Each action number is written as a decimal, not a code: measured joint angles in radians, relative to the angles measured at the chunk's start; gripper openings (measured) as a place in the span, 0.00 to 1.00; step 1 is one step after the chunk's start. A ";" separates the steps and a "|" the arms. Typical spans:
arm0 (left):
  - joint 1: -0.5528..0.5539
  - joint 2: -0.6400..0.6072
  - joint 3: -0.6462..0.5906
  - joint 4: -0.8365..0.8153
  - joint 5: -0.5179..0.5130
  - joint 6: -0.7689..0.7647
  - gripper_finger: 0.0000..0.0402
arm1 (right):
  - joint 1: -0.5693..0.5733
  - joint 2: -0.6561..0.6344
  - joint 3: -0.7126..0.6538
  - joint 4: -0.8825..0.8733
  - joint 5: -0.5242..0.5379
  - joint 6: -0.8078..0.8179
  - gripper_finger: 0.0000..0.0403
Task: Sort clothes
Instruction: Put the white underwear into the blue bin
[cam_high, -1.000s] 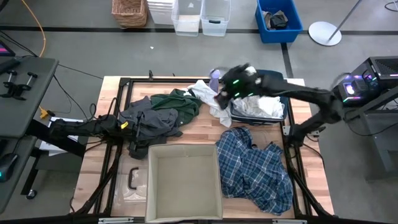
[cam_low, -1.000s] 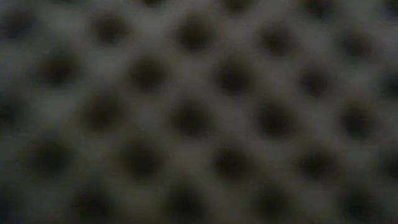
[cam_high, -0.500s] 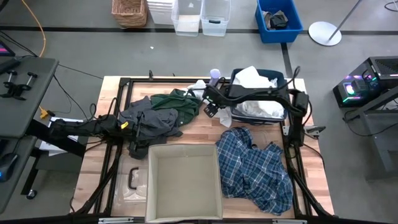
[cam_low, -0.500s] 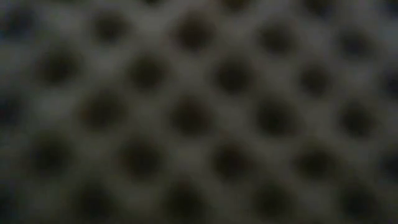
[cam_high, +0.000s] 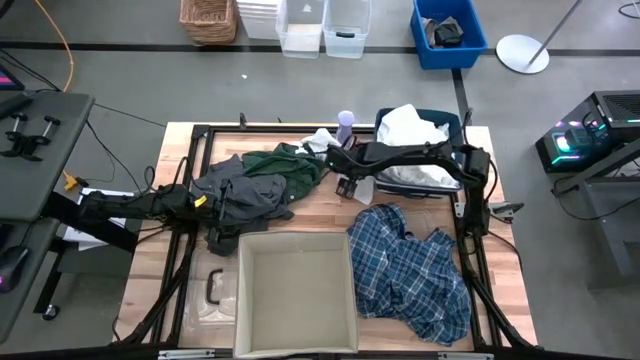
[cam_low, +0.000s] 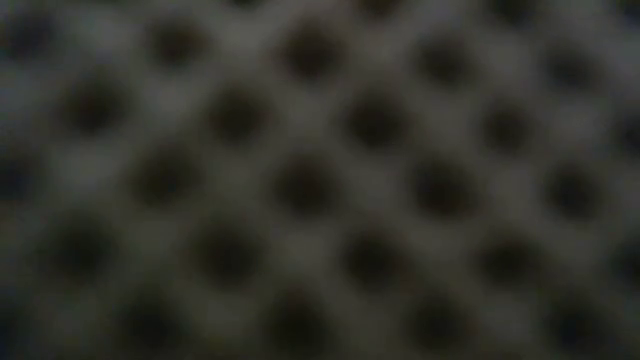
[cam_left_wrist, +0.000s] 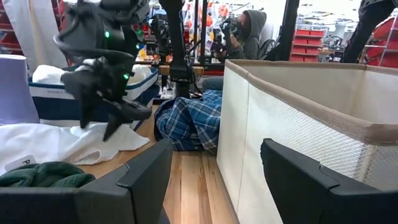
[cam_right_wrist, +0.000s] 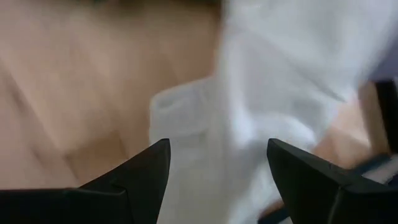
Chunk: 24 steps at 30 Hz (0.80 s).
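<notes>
My right gripper (cam_high: 347, 187) is open, low over the table just left of the dark blue bin (cam_high: 458, 124). A white garment (cam_right_wrist: 280, 74) lies under and beyond its fingers. I cannot tell whether they touch it. White clothes (cam_high: 410, 125) fill the bin. A blue-and-white plaid shirt (cam_high: 410, 270) lies heaped at the near right. A dark green garment (cam_high: 290, 165) and a dark grey one (cam_high: 235, 190) lie at the left. My left gripper (cam_high: 205, 203) is open and low beside the grey garment. The low view shows only a blurred mesh.
A beige fabric box (cam_high: 295, 290) stands open at the table's near middle and also shows in the left wrist view (cam_left_wrist: 298, 118). A small purple object (cam_high: 346, 122) stands at the far edge by the bin. A person in a grey hood (cam_left_wrist: 249, 31) is beyond the table.
My right gripper has come down from high over the bin's left side to just above the table left of the bin, then shifted a little toward the near edge. With the arm lowered, the white heap in the bin now shows.
</notes>
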<state>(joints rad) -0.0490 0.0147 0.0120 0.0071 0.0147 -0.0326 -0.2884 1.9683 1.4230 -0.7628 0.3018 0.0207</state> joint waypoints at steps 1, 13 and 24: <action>0.000 0.000 0.000 0.000 0.000 0.000 0.58 | 0.005 0.003 -0.002 -0.003 0.008 -0.053 0.65; 0.000 0.000 0.000 0.000 0.000 0.000 0.58 | -0.013 0.046 0.001 -0.066 0.056 -0.220 0.61; 0.000 0.002 0.000 0.000 0.000 0.000 0.58 | 0.022 0.006 0.003 -0.111 0.066 -0.154 0.03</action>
<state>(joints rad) -0.0490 0.0170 0.0120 0.0069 0.0151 -0.0328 -0.2667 1.9748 1.4259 -0.8734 0.3677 -0.1329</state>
